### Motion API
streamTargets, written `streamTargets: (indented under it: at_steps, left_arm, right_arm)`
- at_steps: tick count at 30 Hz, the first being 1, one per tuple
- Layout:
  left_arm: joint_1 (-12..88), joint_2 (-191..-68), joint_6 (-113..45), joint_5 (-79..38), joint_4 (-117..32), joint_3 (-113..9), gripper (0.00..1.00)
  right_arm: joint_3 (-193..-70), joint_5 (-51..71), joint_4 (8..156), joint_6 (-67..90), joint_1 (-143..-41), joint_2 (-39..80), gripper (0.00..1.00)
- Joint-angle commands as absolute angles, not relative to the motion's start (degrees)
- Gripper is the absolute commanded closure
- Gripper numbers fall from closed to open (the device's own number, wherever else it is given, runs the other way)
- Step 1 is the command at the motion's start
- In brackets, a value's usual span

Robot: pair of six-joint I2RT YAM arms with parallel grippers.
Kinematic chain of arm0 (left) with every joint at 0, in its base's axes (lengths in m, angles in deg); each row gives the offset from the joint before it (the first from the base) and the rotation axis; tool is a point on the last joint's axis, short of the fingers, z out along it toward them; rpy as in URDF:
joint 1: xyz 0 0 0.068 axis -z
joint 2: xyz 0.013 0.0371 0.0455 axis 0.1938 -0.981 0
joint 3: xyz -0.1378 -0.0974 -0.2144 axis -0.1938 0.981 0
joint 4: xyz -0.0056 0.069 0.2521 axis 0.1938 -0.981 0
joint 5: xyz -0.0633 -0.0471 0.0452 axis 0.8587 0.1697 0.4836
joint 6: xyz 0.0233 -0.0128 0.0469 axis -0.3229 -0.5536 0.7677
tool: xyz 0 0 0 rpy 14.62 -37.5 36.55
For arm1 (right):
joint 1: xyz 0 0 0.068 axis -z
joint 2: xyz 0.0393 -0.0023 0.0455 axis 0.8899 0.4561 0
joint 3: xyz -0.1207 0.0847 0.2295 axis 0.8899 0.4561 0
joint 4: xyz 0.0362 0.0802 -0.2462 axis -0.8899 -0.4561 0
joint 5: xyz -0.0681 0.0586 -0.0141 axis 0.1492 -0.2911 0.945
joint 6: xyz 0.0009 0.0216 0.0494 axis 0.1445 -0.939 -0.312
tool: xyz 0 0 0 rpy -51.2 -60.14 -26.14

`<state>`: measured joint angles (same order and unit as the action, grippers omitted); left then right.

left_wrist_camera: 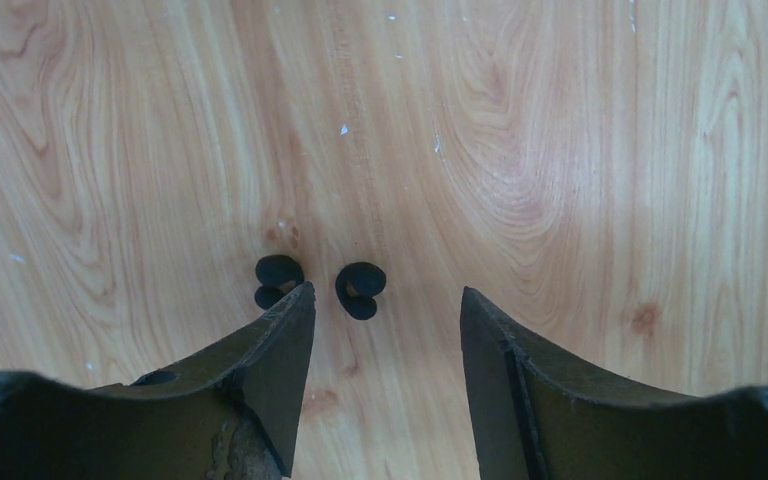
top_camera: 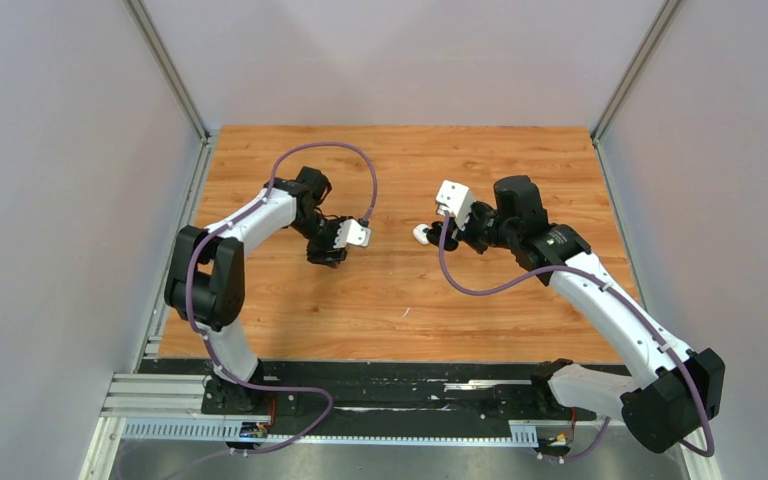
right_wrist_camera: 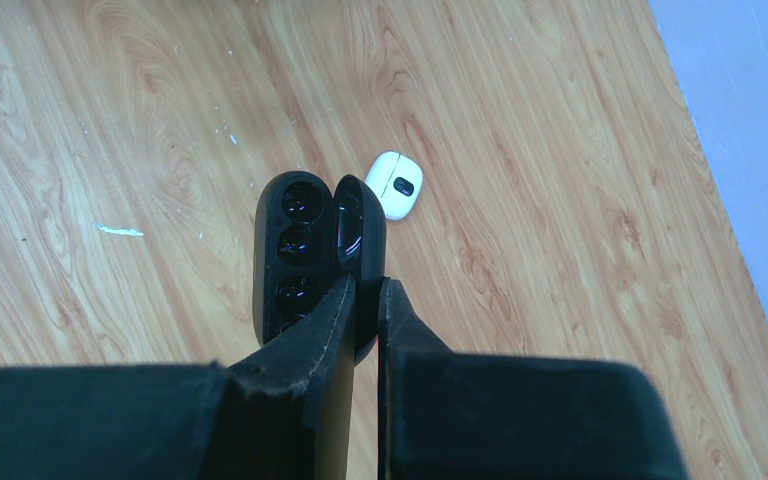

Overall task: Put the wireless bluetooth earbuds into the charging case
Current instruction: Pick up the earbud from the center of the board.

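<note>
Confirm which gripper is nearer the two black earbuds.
Left. The left gripper hovers over the earbuds, open; the right gripper sits apart, shut on a black case.

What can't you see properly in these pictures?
- Top view: the earbuds are hidden under the left arm.
- Left wrist view: one earbud is partly covered by a left finger.
- Right wrist view: the black case's near end is behind the right fingers.
- Top view: that case is too small and dark to pick out.
</note>
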<state>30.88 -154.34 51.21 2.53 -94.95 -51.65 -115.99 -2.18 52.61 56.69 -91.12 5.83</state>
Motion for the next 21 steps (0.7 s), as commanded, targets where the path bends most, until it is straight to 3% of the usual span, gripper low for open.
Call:
streamTargets:
  at_steps: [1,13,21]
  left_arm:
    - [29.09,-157.46,66.61,8.64,-102.7,-57.17,0.38]
    - [26.71,-165.53,69.09,7.47,-107.49,-64.88,0.39]
    - [26.38,-172.01,69.26,7.8,-113.65,-72.7,0.47]
  right_arm:
    - [-118.41,-1.97,52.74,54.47,-91.08,5.17,1.0]
    - [-120.39,-1.68,51.93,53.44,-91.03,6.71,1.0]
    - [-120.08,-2.16,52.47,53.27,-90.99,7.72,1.0]
